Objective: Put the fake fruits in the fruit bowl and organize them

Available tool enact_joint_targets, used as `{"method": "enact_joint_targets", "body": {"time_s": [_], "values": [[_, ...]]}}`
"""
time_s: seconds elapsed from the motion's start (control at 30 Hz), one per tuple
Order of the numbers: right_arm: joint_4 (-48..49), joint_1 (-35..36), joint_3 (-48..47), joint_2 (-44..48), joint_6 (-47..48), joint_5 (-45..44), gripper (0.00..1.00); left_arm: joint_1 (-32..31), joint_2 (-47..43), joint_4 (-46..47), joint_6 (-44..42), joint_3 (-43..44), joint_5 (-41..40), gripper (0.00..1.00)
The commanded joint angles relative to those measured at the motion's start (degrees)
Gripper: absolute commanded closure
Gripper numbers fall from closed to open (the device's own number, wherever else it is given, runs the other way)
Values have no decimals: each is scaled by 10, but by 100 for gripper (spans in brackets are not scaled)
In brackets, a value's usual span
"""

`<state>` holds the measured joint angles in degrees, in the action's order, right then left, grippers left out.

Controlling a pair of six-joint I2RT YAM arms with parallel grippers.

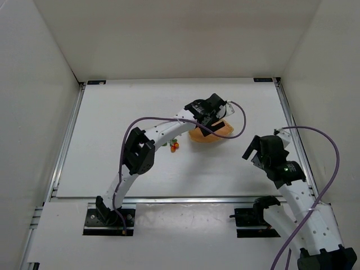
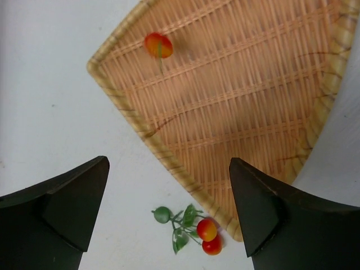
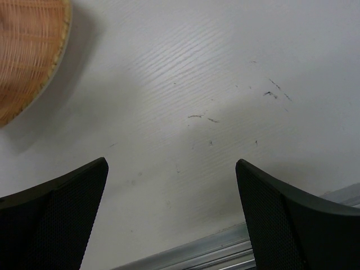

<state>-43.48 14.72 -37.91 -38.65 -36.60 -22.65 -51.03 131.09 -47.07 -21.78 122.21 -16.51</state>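
The tan woven fruit bowl (image 1: pixel 216 133) lies at mid table, half under my left gripper (image 1: pixel 207 119). In the left wrist view the bowl (image 2: pixel 242 95) fills the upper right, with one red-orange berry (image 2: pixel 158 45) lying in it near its far corner. A sprig of two red-orange berries with green leaves (image 2: pixel 202 230) lies on the table just outside the bowl's rim; it also shows in the top view (image 1: pixel 175 145). My left gripper (image 2: pixel 169 202) is open and empty above them. My right gripper (image 3: pixel 171 205) is open and empty over bare table; the bowl's edge (image 3: pixel 28 62) shows at upper left.
White walls enclose the table on three sides. A metal rail (image 3: pixel 225 247) runs along the near table edge below my right gripper. My right arm (image 1: pixel 275 160) stands to the right of the bowl.
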Motion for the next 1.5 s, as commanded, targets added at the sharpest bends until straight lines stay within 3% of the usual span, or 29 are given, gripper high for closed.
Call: {"method": "enact_joint_targets", "body": {"time_s": [0.0,0.2,0.33,0.47,0.6,0.67,0.8,1.07,1.27,1.4,1.43,1.47], "values": [[43,32,-37,-26,66,43,3,0,-71,5,8,17,-47,1],[128,170,-83,-122,124,97,5,78,-173,5,46,-38,-98,1],[158,278,-181,-257,137,84,7,186,-274,0,76,-120,-98,1],[151,380,-296,-415,181,62,7,320,-351,0,116,-249,-45,1],[82,406,-508,-627,222,35,9,398,-411,0,143,-340,-11,1],[48,411,-563,-717,241,21,10,425,-437,0,154,-369,3,1],[43,411,-639,-806,246,33,10,476,-464,0,161,-423,39,1],[48,393,-721,-921,235,49,13,509,-470,0,155,-446,51,1],[48,371,-721,-951,208,62,32,515,-470,0,155,-451,56,1],[48,370,-716,-957,208,97,59,515,-470,0,155,-457,56,1],[48,370,-716,-957,208,103,76,515,-470,0,155,-457,56,1],[48,370,-716,-957,202,103,83,515,-470,0,155,-462,56,1]]}}
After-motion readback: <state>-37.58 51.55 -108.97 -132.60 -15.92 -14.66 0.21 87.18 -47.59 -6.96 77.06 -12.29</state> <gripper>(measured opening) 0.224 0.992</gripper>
